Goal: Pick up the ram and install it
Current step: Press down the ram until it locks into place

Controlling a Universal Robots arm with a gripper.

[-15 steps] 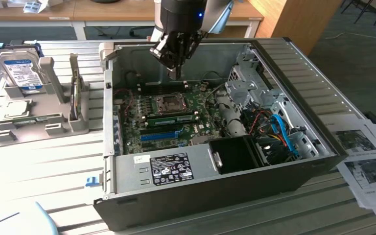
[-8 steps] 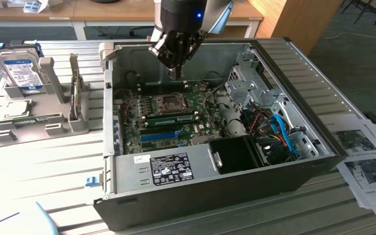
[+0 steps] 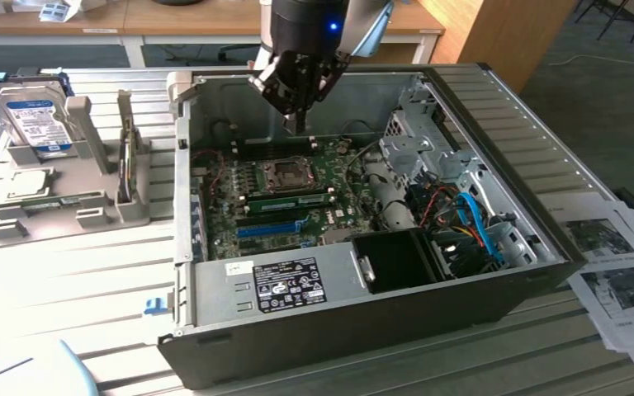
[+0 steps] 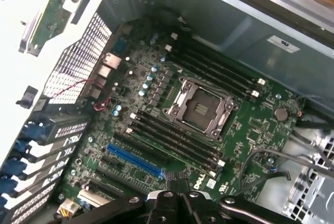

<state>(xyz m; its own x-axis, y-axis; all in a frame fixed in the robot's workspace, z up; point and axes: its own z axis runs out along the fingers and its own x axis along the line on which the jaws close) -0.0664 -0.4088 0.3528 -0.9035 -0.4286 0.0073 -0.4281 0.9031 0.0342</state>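
- Gray holder [image 3: 95,136], on the exterior view's left: it is carrying a hard drive [image 3: 33,120] standing upright at its far end.
- Ram [image 3: 50,200]: judged to be the thin green strip standing on its long edge in the holder's near slot, well apart from the gripper. Its long axis is running across the exterior view, ends pointing to that view's left and right, roughly parallel to the memory slots [image 3: 284,149].
- Gripper [image 3: 293,125]: it is hovering above the motherboard's [image 3: 333,219] far slots inside the open computer case [image 3: 515,157], fingers pressed together and clamping nothing visible.
- Processor socket [image 3: 286,172]: sitting empty. A pale green strip is lying along the slots just beside it; I cannot tell whether that is a second stick.
- Step in hand, as judged: 1 pick-up, not yet made. Doing it well is meaning gripping the stick's 2 flat faces at mid-length, keeping it level and its axis lined up with the slot.
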